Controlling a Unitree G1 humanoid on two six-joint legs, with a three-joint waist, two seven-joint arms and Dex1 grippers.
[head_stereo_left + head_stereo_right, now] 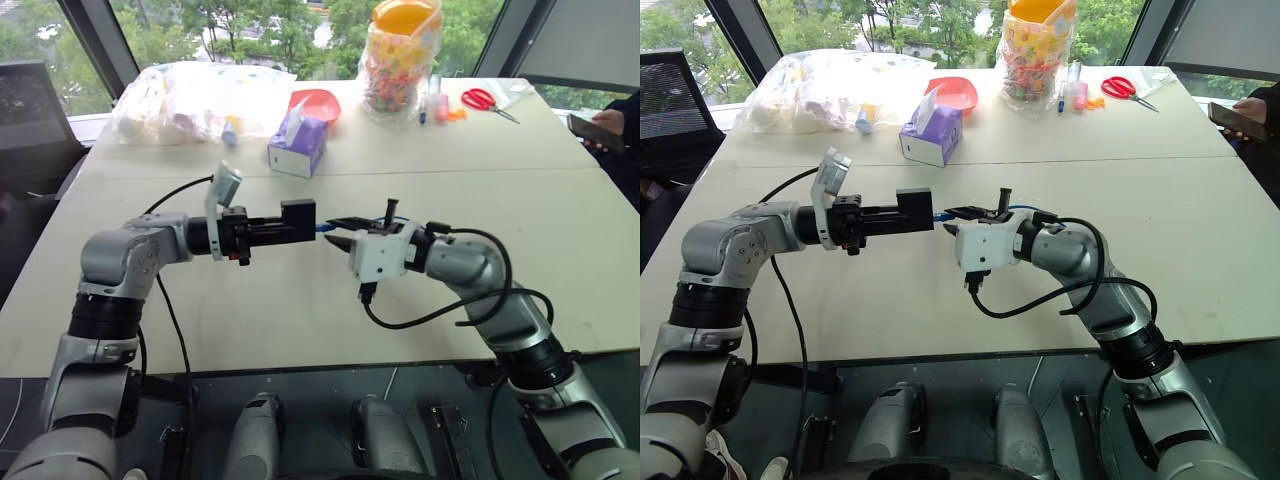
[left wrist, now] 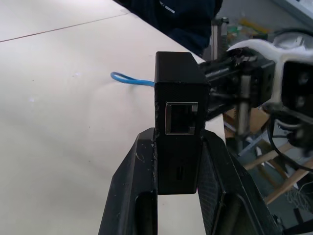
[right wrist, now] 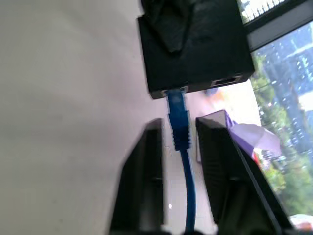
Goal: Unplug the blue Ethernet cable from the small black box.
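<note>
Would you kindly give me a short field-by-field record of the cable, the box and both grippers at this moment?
box: small black box, held off the table
left gripper: shut on the box
cable: blue Ethernet cable, plug in the box's port
right gripper: fingers either side of the plug, gaps visible, not clamping
spare port: second port on the box, empty
table: below both arms

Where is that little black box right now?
The small black box is held above the table's middle by the left gripper, with the blue Ethernet cable still plugged in between the right gripper fingers.
</note>
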